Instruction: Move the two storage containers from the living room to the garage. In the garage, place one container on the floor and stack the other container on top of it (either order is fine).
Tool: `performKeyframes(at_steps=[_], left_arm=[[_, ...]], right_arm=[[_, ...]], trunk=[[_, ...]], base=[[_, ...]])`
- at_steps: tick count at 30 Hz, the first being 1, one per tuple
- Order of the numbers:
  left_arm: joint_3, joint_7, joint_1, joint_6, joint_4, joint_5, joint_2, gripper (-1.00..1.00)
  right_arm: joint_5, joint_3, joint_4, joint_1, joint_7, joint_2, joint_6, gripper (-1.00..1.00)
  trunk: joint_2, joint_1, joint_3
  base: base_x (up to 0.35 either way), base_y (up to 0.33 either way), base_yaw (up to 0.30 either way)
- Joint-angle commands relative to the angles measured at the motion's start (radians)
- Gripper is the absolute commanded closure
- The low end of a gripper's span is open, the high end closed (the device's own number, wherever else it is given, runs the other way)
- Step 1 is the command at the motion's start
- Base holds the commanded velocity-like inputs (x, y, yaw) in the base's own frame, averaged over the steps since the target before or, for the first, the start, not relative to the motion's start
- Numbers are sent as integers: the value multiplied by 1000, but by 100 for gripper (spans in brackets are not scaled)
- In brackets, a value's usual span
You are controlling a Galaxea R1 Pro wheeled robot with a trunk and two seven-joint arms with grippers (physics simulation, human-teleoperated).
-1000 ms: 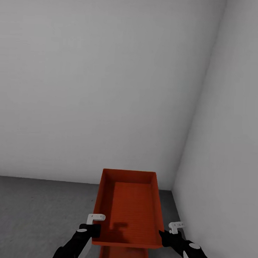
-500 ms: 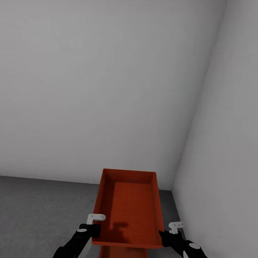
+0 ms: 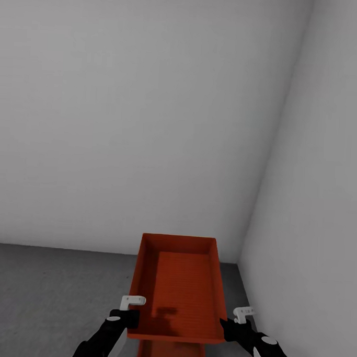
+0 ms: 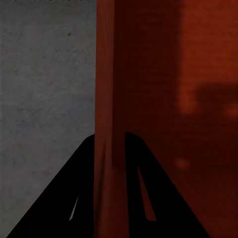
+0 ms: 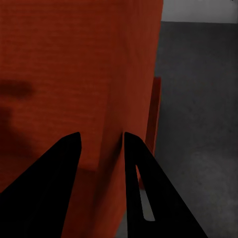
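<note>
Both claws grip one orange-red container (image 3: pixel 178 288) at the lower middle of the head view: the left claw (image 3: pixel 125 317) pinches its left wall and the right claw (image 3: pixel 232 327) its right wall, one finger on each side of the wall. Under it, a second container (image 3: pixel 172 354) is cut off by the bottom edge. Grey concrete floor (image 3: pixel 52 297) and pale walls (image 3: pixel 150 119) surround them.
</note>
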Motion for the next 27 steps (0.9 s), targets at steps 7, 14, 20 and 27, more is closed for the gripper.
performKeyframes(at_steps=[7, 14, 20, 27], left_arm=[[60, 3, -1, 8, -37, -19, 0, 100], [60, 7, -1, 8, -37, -19, 1, 100], [60, 9, -1, 8, -37, -19, 1, 100], [60, 9, -1, 9, -37, -19, 1, 100]], right_arm=[[14, 7, -2, 0, 1, -1, 5, 100], [13, 7, -2, 0, 1, -1, 5, 100], [10, 7, -2, 0, 3, -1, 6, 100], [10, 7, -2, 0, 3, -1, 6, 100]], trunk=[[-37, 20, -18], [-86, 46, -41], [-128, 69, -69], [-177, 96, -102]], base=[[0, 0, 0], [0, 0, 0], [0, 0, 0], [0, 0, 0]])
